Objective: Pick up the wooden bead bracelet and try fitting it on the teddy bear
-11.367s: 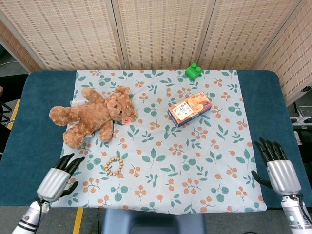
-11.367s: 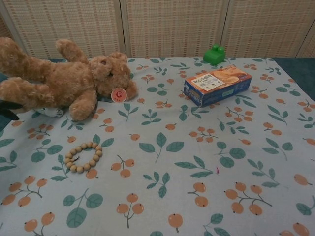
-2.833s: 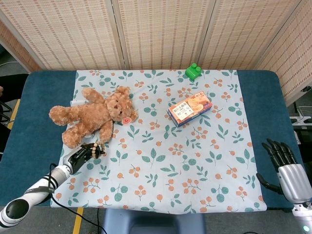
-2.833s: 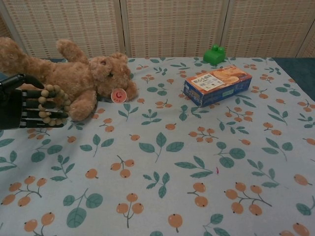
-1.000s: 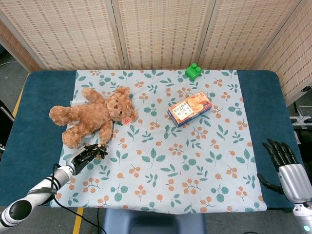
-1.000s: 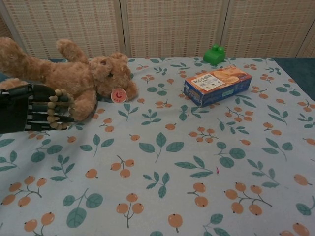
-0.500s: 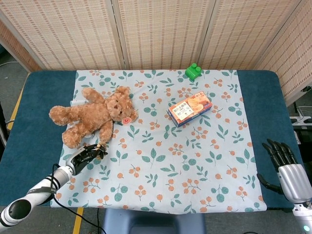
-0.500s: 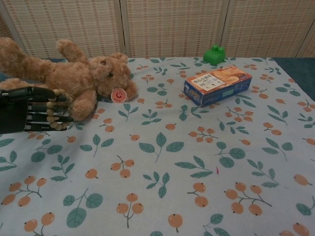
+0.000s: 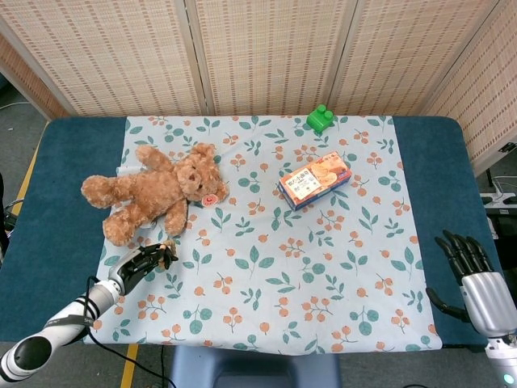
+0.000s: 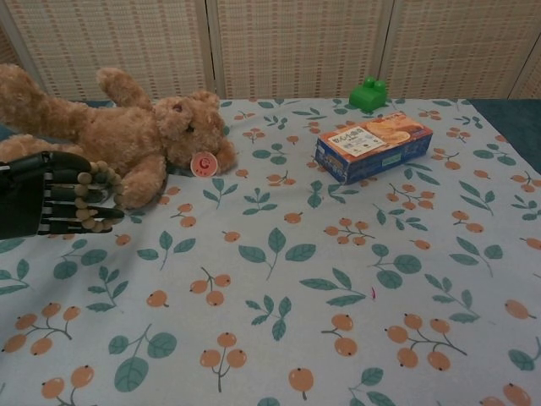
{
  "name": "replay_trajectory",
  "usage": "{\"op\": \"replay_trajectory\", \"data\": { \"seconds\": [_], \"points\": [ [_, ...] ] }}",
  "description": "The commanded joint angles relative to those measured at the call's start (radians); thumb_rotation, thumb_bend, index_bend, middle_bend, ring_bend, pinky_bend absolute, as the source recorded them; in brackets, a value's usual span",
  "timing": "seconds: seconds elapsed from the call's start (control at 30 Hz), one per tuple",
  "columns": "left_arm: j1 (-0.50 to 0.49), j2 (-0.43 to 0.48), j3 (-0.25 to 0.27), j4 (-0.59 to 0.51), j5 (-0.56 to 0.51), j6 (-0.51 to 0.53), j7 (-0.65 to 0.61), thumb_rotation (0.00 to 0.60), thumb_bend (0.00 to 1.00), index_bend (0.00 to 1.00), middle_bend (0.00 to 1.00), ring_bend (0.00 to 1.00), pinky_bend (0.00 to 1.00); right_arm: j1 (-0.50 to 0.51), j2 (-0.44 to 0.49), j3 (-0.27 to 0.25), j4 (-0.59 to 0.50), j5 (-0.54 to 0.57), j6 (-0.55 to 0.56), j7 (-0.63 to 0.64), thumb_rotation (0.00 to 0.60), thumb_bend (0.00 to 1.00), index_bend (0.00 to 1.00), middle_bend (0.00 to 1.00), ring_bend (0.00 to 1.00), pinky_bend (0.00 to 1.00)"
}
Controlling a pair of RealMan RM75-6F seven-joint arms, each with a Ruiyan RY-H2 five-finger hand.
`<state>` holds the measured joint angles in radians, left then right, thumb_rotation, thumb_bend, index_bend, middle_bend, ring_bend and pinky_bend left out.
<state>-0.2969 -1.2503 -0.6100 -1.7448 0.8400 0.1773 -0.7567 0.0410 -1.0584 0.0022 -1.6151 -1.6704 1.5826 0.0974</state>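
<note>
The left hand [image 10: 46, 203] grips the wooden bead bracelet [image 10: 91, 196] looped over its fingertips, holding the ring open towards the teddy bear [image 10: 118, 139] paw just beyond. The right hand [image 9: 472, 275] rests empty, fingers spread, far off.

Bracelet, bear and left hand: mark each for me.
Bracelet [image 10: 91, 196], chest view: beads looped over the fingers.
Bear [image 10: 127, 139], chest view: middle of its body.
Left hand [image 10: 38, 205], chest view: back of the hand.
</note>
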Motion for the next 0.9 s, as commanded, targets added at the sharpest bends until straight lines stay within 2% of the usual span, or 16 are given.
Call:
{"op": "replay_trajectory", "data": {
  "seconds": [0.03, 0.2, 0.6, 0.73, 0.8, 0.9],
  "points": [
    [-0.003, 0.000, 0.004, 0.000, -0.001, 0.004, -0.001, 0.426, 0.54, 0.52, 0.65, 0.27, 0.06, 0.000, 0.000, 0.000, 0.000, 0.000, 0.000, 0.000, 0.543, 0.24, 0.00, 0.00, 0.00, 0.00],
    [-0.011, 0.002, 0.013, -0.001, -0.001, 0.011, 0.000, 0.403, 0.61, 0.52, 0.65, 0.27, 0.06, 0.000, 0.001, 0.001, 0.000, 0.001, 0.001, 0.003, 0.543, 0.24, 0.00, 0.00, 0.00, 0.00],
    [-0.028, 0.008, 0.032, -0.005, -0.003, 0.020, -0.004, 0.437, 0.87, 0.53, 0.65, 0.27, 0.06, -0.001, 0.001, 0.002, 0.001, 0.001, 0.002, 0.003, 0.543, 0.24, 0.00, 0.00, 0.00, 0.00],
    [-0.031, 0.010, 0.034, -0.006, 0.003, 0.017, -0.003, 0.487, 0.99, 0.52, 0.65, 0.27, 0.06, -0.002, 0.000, 0.002, 0.001, 0.002, 0.004, 0.003, 0.543, 0.24, 0.00, 0.00, 0.00, 0.00],
    [-0.032, 0.011, 0.034, -0.005, 0.015, 0.011, 0.003, 0.555, 1.00, 0.51, 0.64, 0.27, 0.06, -0.002, 0.001, 0.002, 0.001, 0.002, 0.004, 0.004, 0.543, 0.24, 0.00, 0.00, 0.00, 0.00],
    [-0.028, 0.005, 0.030, -0.005, 0.027, 0.015, 0.005, 0.582, 0.99, 0.49, 0.63, 0.27, 0.05, -0.002, 0.001, 0.002, 0.001, 0.002, 0.004, 0.003, 0.544, 0.24, 0.00, 0.00, 0.00, 0.00]
  ]
}}
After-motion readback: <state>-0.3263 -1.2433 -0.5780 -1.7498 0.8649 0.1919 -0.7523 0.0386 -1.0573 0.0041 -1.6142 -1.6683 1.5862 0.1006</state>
